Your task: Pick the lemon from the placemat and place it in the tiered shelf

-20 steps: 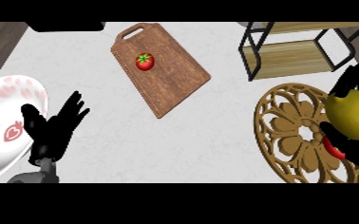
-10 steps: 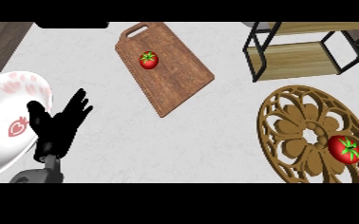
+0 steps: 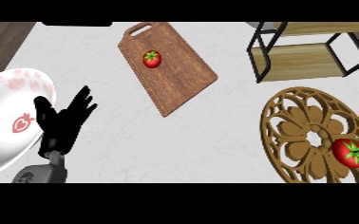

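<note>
Nearest, at the counter's point(image 3: 210, 142) near left corner, the left hand point(image 3: 63, 123) shows at the end of its grey forearm point(image 3: 41, 173). It is released: the black fingers are straight and spread, pointing up and away, and they grasp nothing. The thumb side lies just beside the rim of a white plate point(image 3: 14, 88) with pink markings and a red heart-like figure, which runs out past the view's left edge.

At the near right sits the round carved wooden placemat point(image 3: 317, 134), cut off by the view's right edge. On its right part lies 1 red tomato with a green top point(image 3: 345, 153). Where the lemon is cannot be told from this view.

Farther back, about the middle of the counter, a wooden cutting board point(image 3: 179, 83) lies at a slant, its handle with a slot toward the far edge. A 2nd tomato point(image 3: 152, 59) rests on the board's far half, well apart from the hand.

At the far right corner stands the tiered shelf point(image 3: 301, 60), a black frame with 2 pale wooden boards showing, just beyond the placemat and apart from it. Nothing visible lies on the lower board.
</note>
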`<state>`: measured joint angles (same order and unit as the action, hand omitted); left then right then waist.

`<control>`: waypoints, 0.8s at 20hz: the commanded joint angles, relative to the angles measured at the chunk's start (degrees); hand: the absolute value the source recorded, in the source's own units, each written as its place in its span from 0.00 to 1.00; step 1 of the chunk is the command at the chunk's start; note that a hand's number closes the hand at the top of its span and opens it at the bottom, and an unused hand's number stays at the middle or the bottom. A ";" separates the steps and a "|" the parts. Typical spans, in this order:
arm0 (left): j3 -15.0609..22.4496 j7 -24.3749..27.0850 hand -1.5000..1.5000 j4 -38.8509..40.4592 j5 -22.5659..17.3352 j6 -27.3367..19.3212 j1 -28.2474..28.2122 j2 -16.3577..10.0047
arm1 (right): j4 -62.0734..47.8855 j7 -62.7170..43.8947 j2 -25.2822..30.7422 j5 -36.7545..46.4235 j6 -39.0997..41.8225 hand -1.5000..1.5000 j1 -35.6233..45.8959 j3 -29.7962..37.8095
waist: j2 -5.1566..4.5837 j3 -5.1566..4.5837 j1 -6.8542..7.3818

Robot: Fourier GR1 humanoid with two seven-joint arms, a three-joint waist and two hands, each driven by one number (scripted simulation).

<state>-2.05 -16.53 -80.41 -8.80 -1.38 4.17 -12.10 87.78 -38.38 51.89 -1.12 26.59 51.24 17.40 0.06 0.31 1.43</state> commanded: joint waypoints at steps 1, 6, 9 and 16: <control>0.23 -0.29 0.50 1.16 -0.23 1.33 -3.33 0.12 | -9.07 4.11 -0.06 4.21 -1.05 1.00 6.01 -3.29 | -0.38 -0.38 0.30; 0.08 -0.45 0.50 0.95 -0.15 1.11 -1.86 0.51 | -20.72 15.67 1.36 7.70 3.30 1.00 7.62 -5.71 | -0.63 -0.32 0.54; -0.15 0.99 0.50 3.87 0.97 0.15 -0.55 1.23 | -24.12 19.58 1.11 10.21 3.34 1.00 9.37 -7.30 | -0.54 -0.33 -0.09; -0.85 -2.80 0.50 3.34 0.05 -0.14 2.29 1.27 | -37.42 29.99 -1.05 18.88 -2.11 1.00 15.19 -10.76 | -0.63 -0.33 0.17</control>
<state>-2.71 -16.64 -80.04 -8.53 -0.73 4.95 -11.72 56.49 -13.60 51.07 14.29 25.94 63.96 7.71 -0.29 0.32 1.99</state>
